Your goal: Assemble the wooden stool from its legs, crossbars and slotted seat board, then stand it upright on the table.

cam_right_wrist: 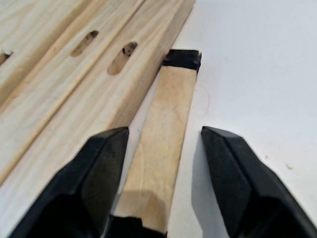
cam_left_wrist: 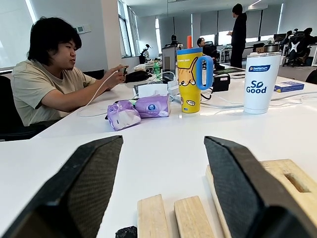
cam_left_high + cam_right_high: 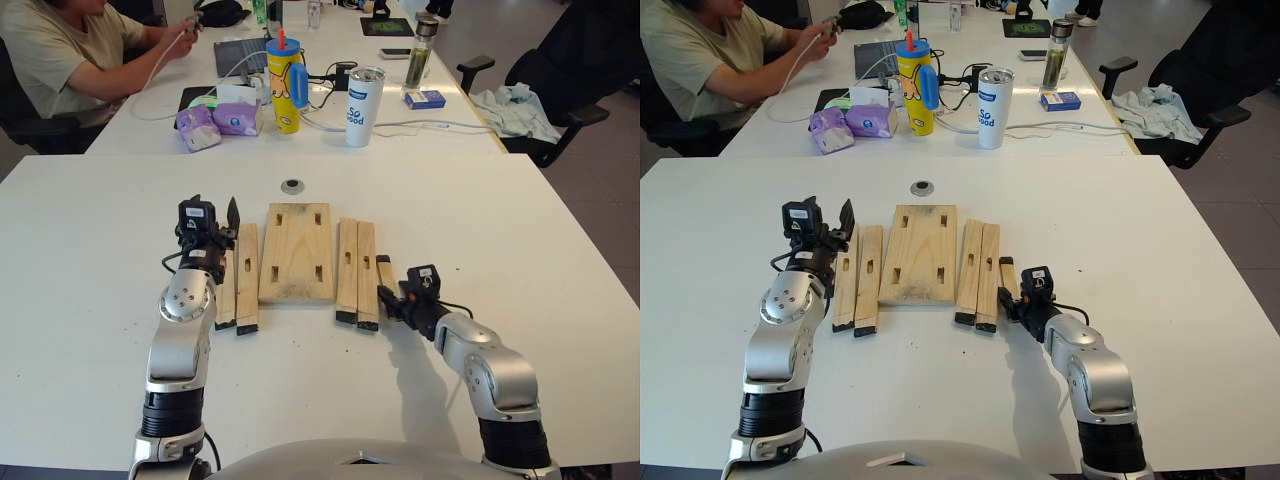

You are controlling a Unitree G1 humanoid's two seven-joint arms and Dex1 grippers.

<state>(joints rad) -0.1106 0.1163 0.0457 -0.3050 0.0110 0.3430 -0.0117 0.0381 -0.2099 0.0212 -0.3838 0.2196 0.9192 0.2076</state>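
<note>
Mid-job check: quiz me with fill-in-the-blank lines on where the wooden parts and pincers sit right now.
The flat wooden seat board has ___ slots.
It lies ___ two pairs of slotted wooden legs.
The right pincer, jaws ___, straddles the short black-tipped wooden crossbar.
The open left pincer holds ___.
Missing: four; between; open; nothing.

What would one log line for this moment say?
stage: unassembled; left end effector: open, at far end of left legs; right end effector: open, straddling short bar; seat board: flat, centre
</note>
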